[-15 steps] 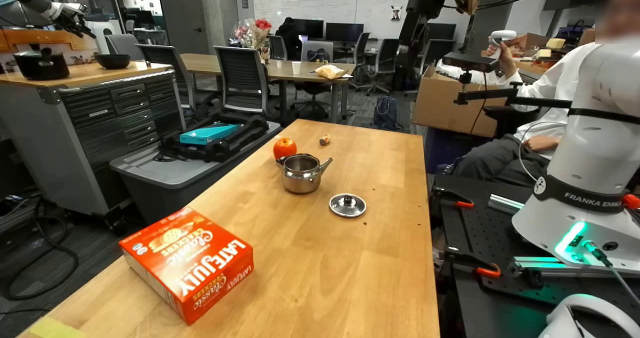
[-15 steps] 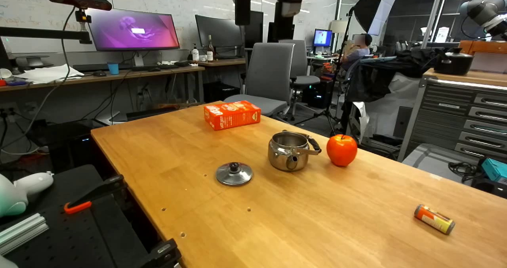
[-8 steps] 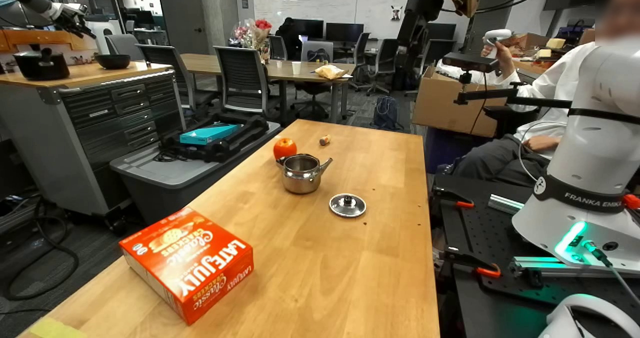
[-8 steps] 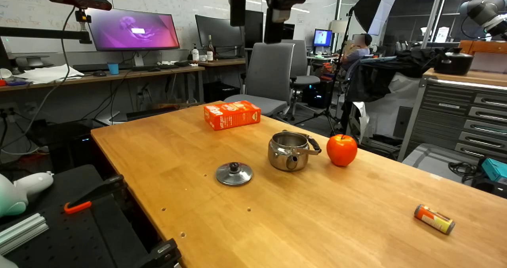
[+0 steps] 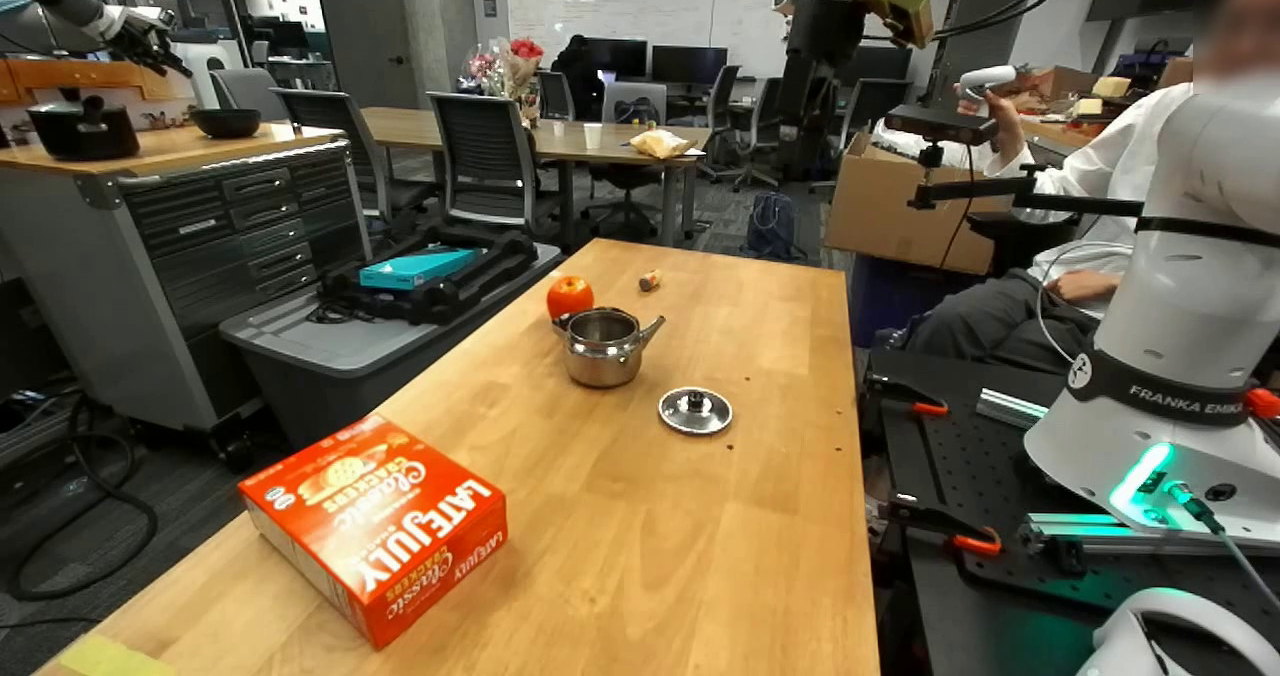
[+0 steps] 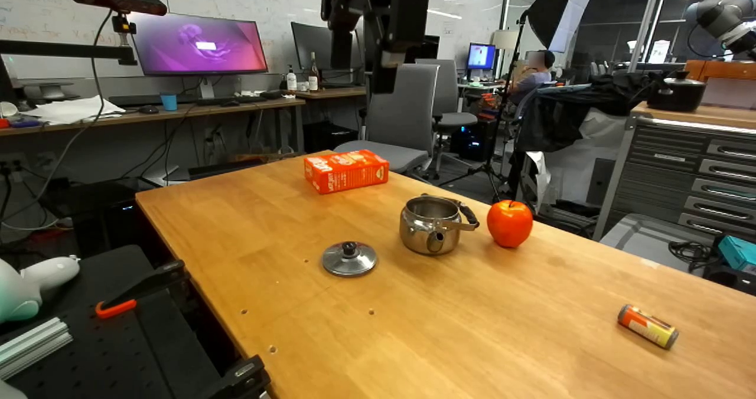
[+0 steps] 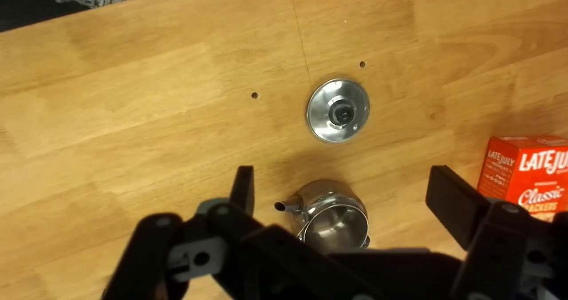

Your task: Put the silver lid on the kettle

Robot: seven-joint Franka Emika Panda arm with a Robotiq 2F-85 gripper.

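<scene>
The silver lid (image 5: pixel 695 422) lies flat on the wooden table, dark knob up; it also shows in an exterior view (image 6: pixel 345 264) and in the wrist view (image 7: pixel 320 118). The kettle (image 5: pixel 603 366) stands upright beside it, its top uncovered, its handle swung down to one side in an exterior view (image 6: pixel 420 236). In the wrist view the kettle (image 7: pixel 326 189) is partly hidden by the gripper. My gripper (image 7: pixel 345 189) is open and empty, fingers wide apart. It hangs high above the table in an exterior view (image 6: pixel 362 68), touching nothing.
An orange-red apple (image 6: pixel 510 223) sits close beside the kettle, on its handle side. A red cracker box (image 5: pixel 375 526) lies farther along the table (image 5: pixel 680 556). A small red and yellow cylinder (image 6: pixel 648 326) lies toward the opposite end. A camera on a bar (image 5: pixel 940 124) stands near the arm.
My gripper has moved left in both exterior views and come lower in one, its fingers turning a little. The lid, the kettle and the other table objects have not moved.
</scene>
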